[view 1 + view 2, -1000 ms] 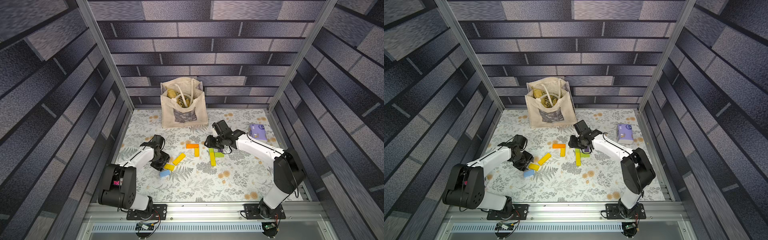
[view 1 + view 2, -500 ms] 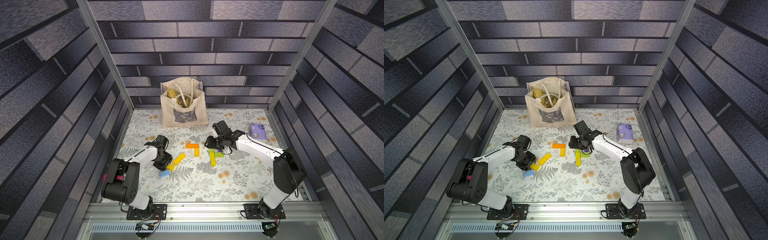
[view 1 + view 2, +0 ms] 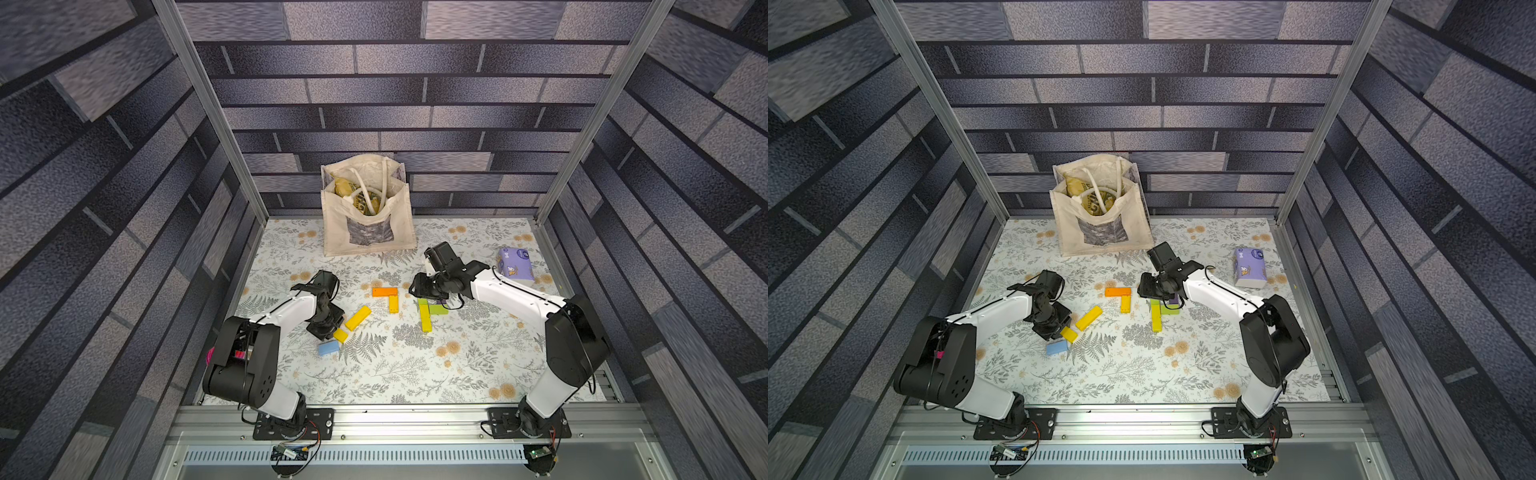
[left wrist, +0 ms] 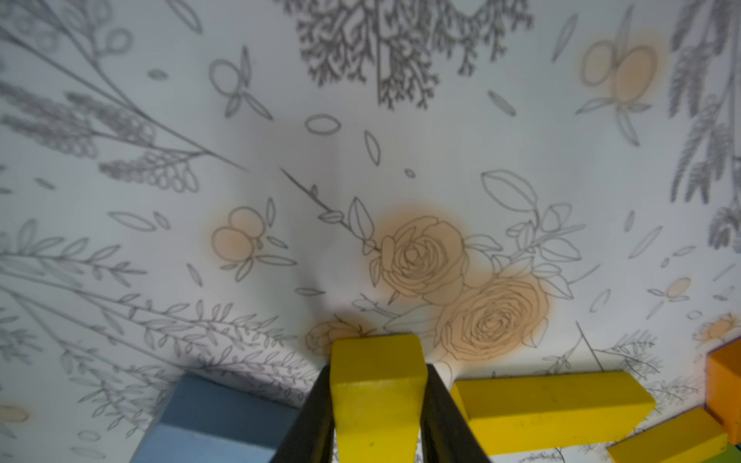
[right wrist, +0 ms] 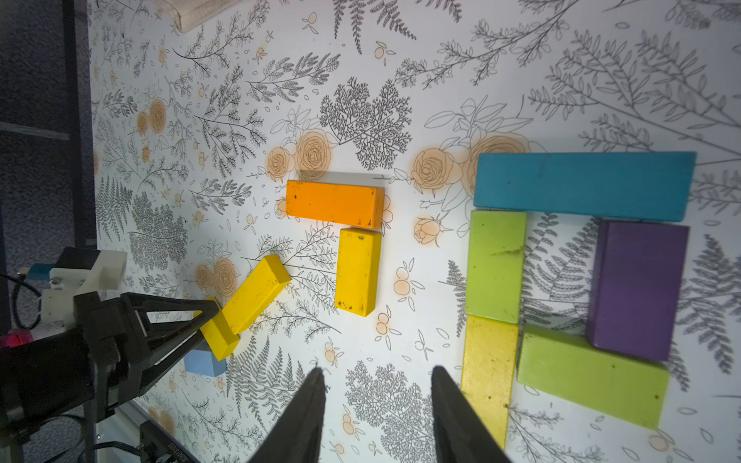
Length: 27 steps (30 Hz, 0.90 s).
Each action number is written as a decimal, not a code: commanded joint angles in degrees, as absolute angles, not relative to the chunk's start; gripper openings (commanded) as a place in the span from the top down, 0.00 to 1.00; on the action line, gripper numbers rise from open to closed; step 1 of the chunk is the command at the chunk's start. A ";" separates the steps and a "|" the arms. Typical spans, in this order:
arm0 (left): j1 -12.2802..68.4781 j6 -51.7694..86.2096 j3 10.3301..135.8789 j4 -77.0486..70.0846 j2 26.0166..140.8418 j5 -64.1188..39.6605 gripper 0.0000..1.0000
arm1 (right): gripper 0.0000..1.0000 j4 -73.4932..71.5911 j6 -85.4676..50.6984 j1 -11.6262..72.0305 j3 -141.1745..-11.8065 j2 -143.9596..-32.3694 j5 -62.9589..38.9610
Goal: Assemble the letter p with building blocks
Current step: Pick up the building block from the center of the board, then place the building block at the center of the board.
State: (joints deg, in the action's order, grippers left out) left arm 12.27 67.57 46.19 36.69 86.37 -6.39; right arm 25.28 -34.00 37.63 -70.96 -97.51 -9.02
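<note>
Left fingers (image 4: 308, 421) clamped the short yellow block (image 4: 377, 393); right fingers (image 5: 296, 421) stood apart, empty. Lifting might drag the adjoining long yellow block (image 4: 553, 405).

Teal block (image 5: 583, 185), purple block (image 5: 637, 290), lime blocks (image 5: 496, 264) and yellow block (image 5: 487, 373) lie flat, seemingly touching, as a P.

light blue block (image 4: 216, 417) cropped at edge, tote bag (image 3: 368, 232) contents unclear

White arm links (image 3: 291, 309), black joints (image 3: 245, 365), black cables (image 3: 519, 284), black base plates (image 3: 320, 424), black right hand (image 5: 377, 368), tapered fingers (image 5: 300, 421)
</note>
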 commanded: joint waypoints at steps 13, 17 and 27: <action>16.03 66.45 52.86 42.81 80.60 8.88 0.99 | 0.54 27.14 -32.08 37.97 -73.70 -98.26 -7.03; 22.13 61.58 58.21 43.16 81.33 13.11 1.00 | 0.54 27.64 -31.78 37.88 -74.13 -97.76 -6.12; 33.28 44.77 61.36 33.87 83.49 12.17 1.00 | 0.54 29.02 -31.32 36.30 -73.96 -96.33 -3.66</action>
